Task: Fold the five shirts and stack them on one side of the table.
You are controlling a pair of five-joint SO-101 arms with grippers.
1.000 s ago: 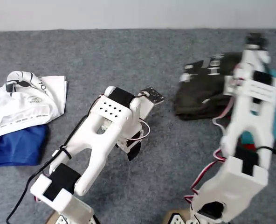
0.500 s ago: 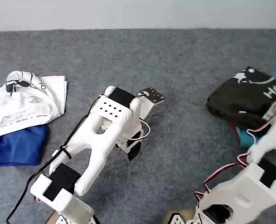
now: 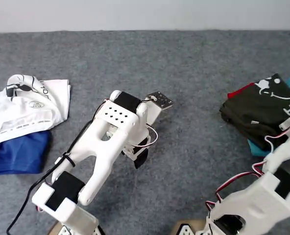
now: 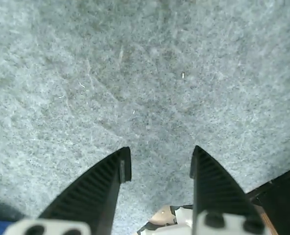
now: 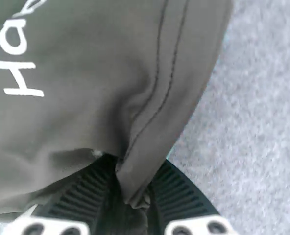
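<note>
At three o'clock your right gripper (image 5: 132,183) pinched a doubled edge of the dark shirt (image 5: 86,88); soft, limp cloth, I judge, best held there. Meanwhile your left gripper (image 4: 157,164) was open, empty.

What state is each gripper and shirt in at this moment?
left gripper: open, above bare carpet.
right gripper: shut on an edge of the dark shirt.
dark shirt: roughly folded, atop red shirt and teal shirt.
white shirt: rumpled, overlapping the blue shirt.

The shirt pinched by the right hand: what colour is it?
Dark olive shirt with white lettering; the right wrist view shows it best.
</note>
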